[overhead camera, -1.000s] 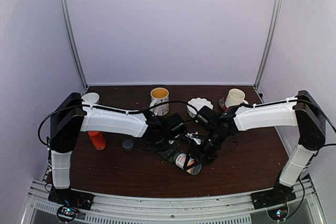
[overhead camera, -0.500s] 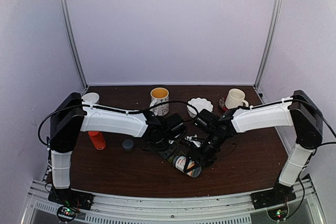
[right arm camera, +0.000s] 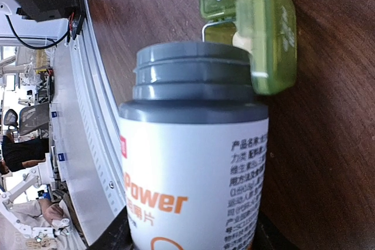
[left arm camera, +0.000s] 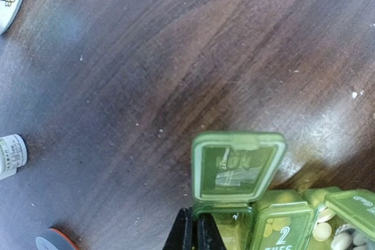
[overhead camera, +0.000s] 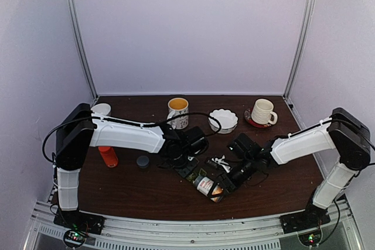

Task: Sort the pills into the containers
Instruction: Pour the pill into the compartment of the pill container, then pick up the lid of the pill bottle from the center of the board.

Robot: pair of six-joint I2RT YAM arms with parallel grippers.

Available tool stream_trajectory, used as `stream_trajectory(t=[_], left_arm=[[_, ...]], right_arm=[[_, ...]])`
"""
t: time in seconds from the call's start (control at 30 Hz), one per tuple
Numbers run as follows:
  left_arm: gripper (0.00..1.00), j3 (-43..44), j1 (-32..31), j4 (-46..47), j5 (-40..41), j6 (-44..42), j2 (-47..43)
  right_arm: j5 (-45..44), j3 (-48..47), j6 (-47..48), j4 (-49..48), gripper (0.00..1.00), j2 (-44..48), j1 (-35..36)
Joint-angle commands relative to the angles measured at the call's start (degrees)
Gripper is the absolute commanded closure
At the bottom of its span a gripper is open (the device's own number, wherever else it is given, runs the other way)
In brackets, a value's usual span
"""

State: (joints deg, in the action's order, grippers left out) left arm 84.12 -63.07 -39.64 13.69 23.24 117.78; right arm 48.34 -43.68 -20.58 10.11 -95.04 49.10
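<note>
The green pill box [overhead camera: 188, 170] lies at mid-table. In the left wrist view its end lid [left arm camera: 237, 165] stands open. The neighbouring lid marked 2 [left arm camera: 281, 226] is down over yellow pills. White pills [left arm camera: 331, 235] show in the compartment to its right. My left gripper [overhead camera: 183, 159] is shut on the box's end wall [left arm camera: 195, 233]. My right gripper [overhead camera: 233, 177] is shut on a white-labelled bottle [overhead camera: 208, 187] with a grey uncapped neck [right arm camera: 193, 74]. It holds the bottle on its side. The neck lies beside the pill box [right arm camera: 258, 21].
A red bottle [overhead camera: 107, 156], a grey cap [overhead camera: 142, 161] and a white lid [overhead camera: 101, 109] are at the left. A mug with a yellow inside [overhead camera: 177, 111], a white dish [overhead camera: 222, 119] and a cream mug on a saucer [overhead camera: 262, 110] stand at the back.
My right arm has turned and lowered, tipping the bottle flatter and slightly nearer the front edge. The left arm and pill box have not moved.
</note>
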Motion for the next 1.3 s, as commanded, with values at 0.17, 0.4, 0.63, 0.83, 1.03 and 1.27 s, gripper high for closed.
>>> stream_trajectory(t=[0.17,0.4,0.63,0.83,1.03,1.27], left_arm=[[1.0,2.4,-0.48,-1.21,-4.77,-0.64,1.45],[1.0,4.81,-0.42,-3.71,-5.43,-0.85,3.34],[1.0,6.17,-0.48,-5.05,-4.62,-0.4,3.94],[1.0,6.49,-0.47,-5.2,-4.37,0.05,4.3],[1.0,6.33,-0.45,-5.19,-3.98,0.68,4.3],[0.96,6.24,-0.48,-4.84,-3.14,1.25,4.3]], right_arm=[[-8.55,11.9,-1.86,-26.63,1.0,2.19,-0.21],[-17.02,17.94,3.37,-34.11,1.0,6.3,0.81],[-21.81,23.53,6.47,-40.53,1.0,14.69,3.12],[-29.76,27.61,10.3,-40.75,1.0,30.55,7.91],[-45.81,29.0,11.64,-34.02,1.0,50.29,8.29],[-57.55,29.62,16.84,-35.82,1.0,58.45,8.29]])
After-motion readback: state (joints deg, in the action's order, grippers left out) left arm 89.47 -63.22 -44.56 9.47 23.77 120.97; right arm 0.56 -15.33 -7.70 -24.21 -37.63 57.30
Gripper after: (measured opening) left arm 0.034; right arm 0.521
